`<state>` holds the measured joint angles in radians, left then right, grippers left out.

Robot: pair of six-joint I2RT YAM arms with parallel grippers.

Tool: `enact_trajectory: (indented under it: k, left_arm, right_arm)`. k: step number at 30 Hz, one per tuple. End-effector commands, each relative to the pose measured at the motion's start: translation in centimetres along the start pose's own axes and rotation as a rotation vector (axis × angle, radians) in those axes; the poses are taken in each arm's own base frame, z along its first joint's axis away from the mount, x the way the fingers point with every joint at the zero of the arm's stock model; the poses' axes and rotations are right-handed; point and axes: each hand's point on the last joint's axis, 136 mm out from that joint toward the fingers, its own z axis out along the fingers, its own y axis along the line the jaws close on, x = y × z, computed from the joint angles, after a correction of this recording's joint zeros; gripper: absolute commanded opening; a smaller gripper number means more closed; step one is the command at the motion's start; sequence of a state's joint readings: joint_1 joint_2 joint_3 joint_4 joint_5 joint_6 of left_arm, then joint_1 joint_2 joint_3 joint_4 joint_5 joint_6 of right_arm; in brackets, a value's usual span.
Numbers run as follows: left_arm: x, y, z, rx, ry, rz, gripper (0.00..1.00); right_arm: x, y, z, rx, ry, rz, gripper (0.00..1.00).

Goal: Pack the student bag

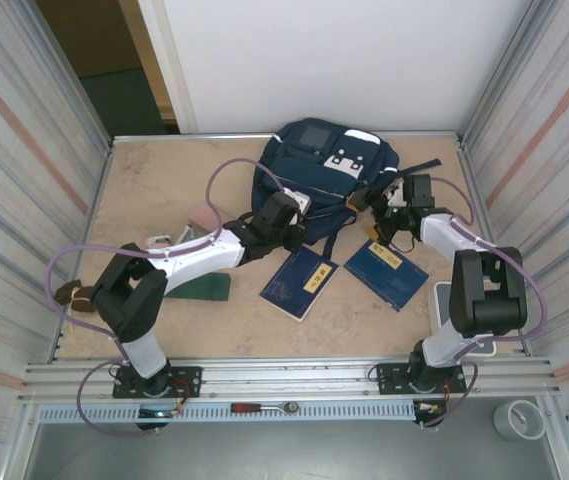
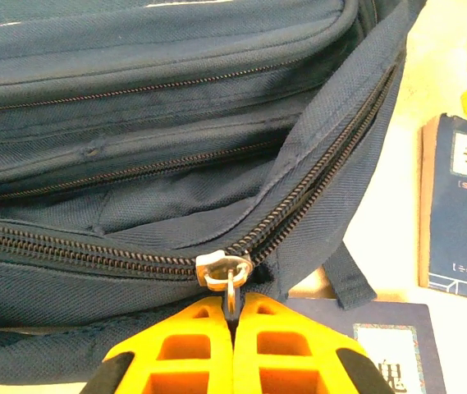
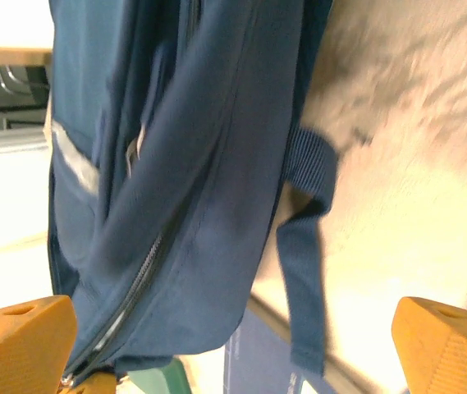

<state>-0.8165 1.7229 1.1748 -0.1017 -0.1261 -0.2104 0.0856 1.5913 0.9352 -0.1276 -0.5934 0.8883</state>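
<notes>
**Spotter:** Give me the wide picture first.

**Operator:** I've got the table (image 1: 164, 190), with the student bag (image 1: 324, 165) lying at its far middle, front face up. It's the biggest thing out there by a long way.

**Spotter:** How do you expect it to handle?

**Operator:** Soft, I'd say. It's navy cloth, and my left wrist view shows it sagging in folds along the pocket. It looks fairly flat, so I judge it light and floppy. If I tug one spot, I reckon the whole bag drags instead of the zip running.

**Spotter:** And what goes in?

**Operator:** There are two thin dark-blue booklets (image 1: 299, 283) on the table just in front of the bag, between my arms. They're not packed yet.

**Spotter:** Right side?

**Operator:** My right gripper (image 3: 233, 349) is at the bag's right edge with its fingers spread as wide as they go, gripping nothing. The bag's side and a loose webbing strap (image 3: 307, 246) sit in the gap between them.

**Spotter:** Left?

**Operator:** My left gripper (image 2: 233, 308) is pinched tight on the little metal zip pull (image 2: 231, 287), right at the slider where the main zipper (image 2: 323, 156) parts.

**Spotter:** Is that a good hold?

**Operator:** It's the right place for opening, I think. The ring is small and slick, though, so it's likely to slip out. I'd want my right side to clamp the fabric beside the zip as an anchor.
</notes>
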Motion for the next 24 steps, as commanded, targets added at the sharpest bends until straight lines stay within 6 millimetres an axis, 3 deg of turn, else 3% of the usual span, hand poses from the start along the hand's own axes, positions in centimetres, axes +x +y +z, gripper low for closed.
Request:
enact_trajectory:
  k: [1,3,5,9,13,15,20,24]
  left_arm:
    - [-1.9,-2.9,-1.2,0.081,-0.048,0.021,0.00]
    - [-1.5,-3.2,-1.2,0.082,-0.039,0.031,0.00]
    - [-1.1,-3.3,-1.2,0.082,-0.034,0.038,0.00]
    - [-0.3,-2.6,-1.7,0.049,-0.036,0.043,0.00]
    - [0.8,0.4,-2.4,-0.063,-0.021,0.071,0.00]
    - [1.5,2.6,-2.5,-0.116,-0.005,0.064,0.00]
    - [2.6,7.8,-3.0,-0.214,0.018,0.013,0.00]
    - [2.5,8.0,-3.1,-0.199,0.021,0.010,0.00]
  right_arm:
    - [-0.4,2.4,1.0,-0.053,-0.053,0.000,0.97]
    - [-0.6,3.5,1.7,-0.047,-0.054,-0.027,0.95]
    - [-0.7,4.1,2.6,-0.033,-0.053,-0.050,0.87]
    - [-1.3,3.0,3.6,0.011,-0.055,-0.065,0.47]
    - [-2.4,1.2,2.0,0.028,-0.069,-0.075,0.16]
    - [-2.9,0.8,1.0,0.026,-0.056,-0.087,0.10]
    - [-3.9,0.1,-0.9,0.023,-0.010,-0.114,0.09]
    - [-4.4,1.1,-0.8,-0.010,0.016,-0.127,0.11]
